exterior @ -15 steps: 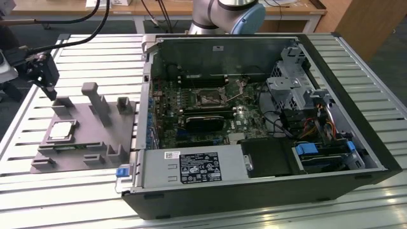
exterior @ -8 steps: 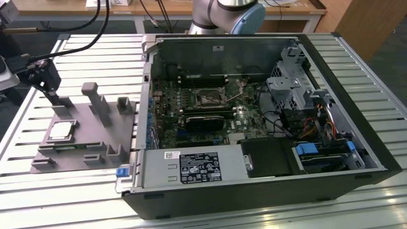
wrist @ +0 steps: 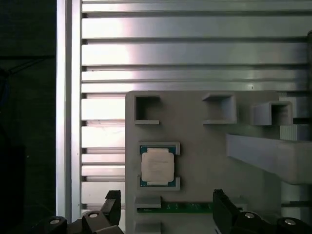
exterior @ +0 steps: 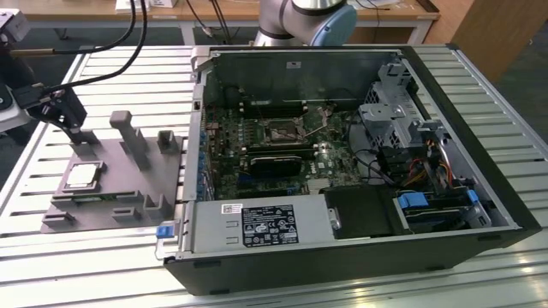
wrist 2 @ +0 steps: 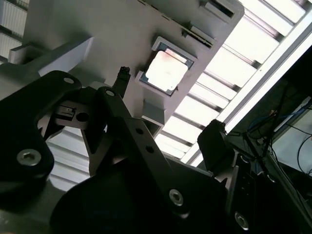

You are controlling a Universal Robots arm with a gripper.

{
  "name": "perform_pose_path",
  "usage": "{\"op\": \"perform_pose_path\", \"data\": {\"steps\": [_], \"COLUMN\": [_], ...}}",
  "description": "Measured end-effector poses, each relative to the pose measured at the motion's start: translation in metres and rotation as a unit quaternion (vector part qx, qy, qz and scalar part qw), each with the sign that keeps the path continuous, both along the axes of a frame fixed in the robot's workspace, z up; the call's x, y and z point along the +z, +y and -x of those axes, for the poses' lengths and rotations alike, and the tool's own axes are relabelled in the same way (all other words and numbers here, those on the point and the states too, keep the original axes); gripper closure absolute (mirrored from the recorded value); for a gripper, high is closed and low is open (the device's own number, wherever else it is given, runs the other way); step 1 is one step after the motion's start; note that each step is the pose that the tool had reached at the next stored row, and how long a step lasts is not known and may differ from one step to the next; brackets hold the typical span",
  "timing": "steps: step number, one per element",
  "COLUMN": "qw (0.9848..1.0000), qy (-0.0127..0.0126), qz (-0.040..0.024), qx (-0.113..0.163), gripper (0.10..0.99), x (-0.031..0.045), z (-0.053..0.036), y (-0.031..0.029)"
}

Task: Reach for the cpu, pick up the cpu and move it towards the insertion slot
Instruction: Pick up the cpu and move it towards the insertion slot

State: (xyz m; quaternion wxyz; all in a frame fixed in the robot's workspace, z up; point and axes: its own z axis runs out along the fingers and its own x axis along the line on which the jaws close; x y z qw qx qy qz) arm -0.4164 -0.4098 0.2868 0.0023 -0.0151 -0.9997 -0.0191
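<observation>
The arm is silvery grey and rounded, with a light blue cap on its joint. Black cables lead to the gripper, which is matt black. In the second wrist view its links are flat black bars, pinned with bright round-headed screws. The fingers are black and blocky. In the first wrist view, small silver screws sit near their bases.

The chip lies open from above. Tall grey posts stand near it, and the computer case's wall rises between it and the socket.
</observation>
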Motion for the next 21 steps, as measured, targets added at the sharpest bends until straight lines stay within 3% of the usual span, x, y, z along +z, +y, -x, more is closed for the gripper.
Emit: {"op": "perform_pose_path", "data": {"steps": [7, 21], "qw": [1.0, 1.0], "qy": [0.0012, 0.0013], "qz": [0.0, -0.0002], "qx": [-0.001, -0.001], "gripper": [0.251, 0.251], "x": [-0.0128, -0.0383], "z": [0.0009, 0.0011], "y": [0.0001, -0.0002]}}
